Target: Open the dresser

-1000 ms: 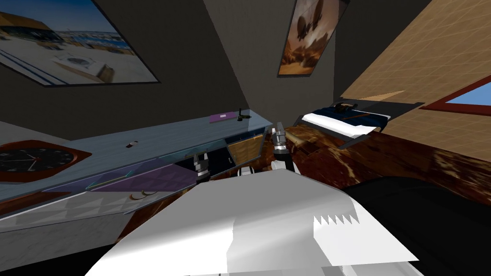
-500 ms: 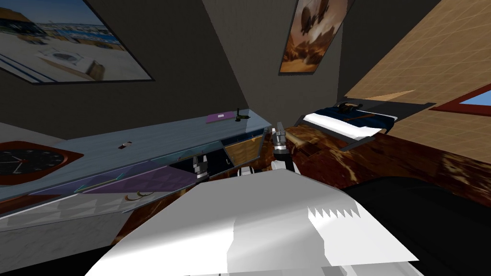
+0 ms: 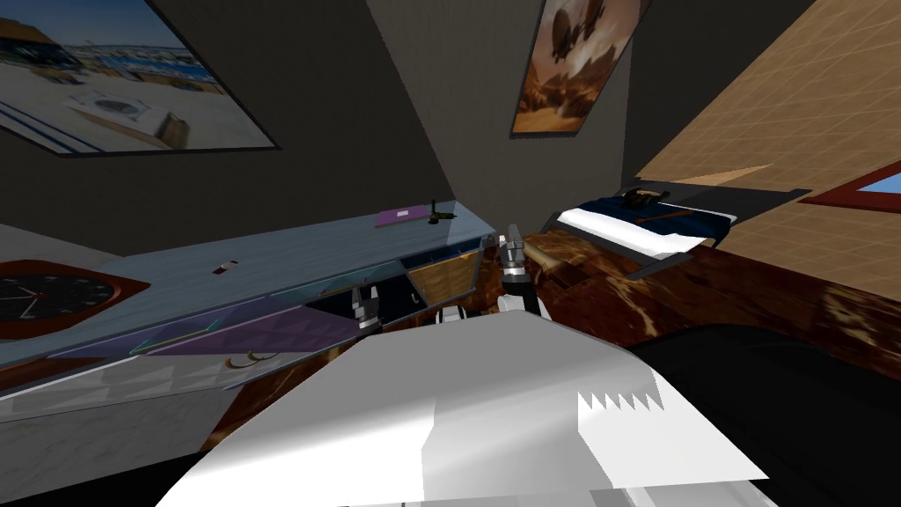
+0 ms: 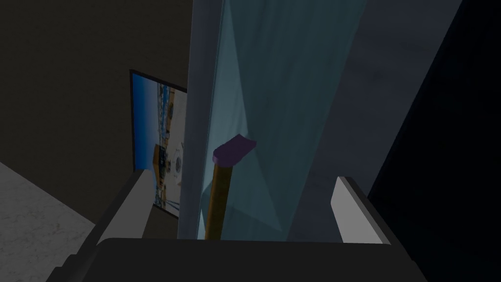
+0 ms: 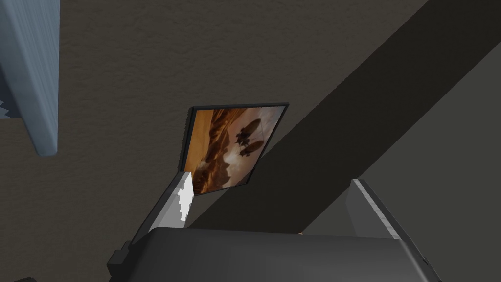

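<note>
L gripper (image 4: pixel 242 176) wide open, nothing held; dresser (image 3: pixel 290 251) front edge sits btwn its fingers at 12 o'clock. R gripper (image 3: pixel 512 238) also open, empty, off dresser's 3 o'clock end.

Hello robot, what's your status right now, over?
Left gripper open, brown handle between its fingers, ungripped. Right gripper open, raised beside the dresser end. Its front looks closed.
</note>
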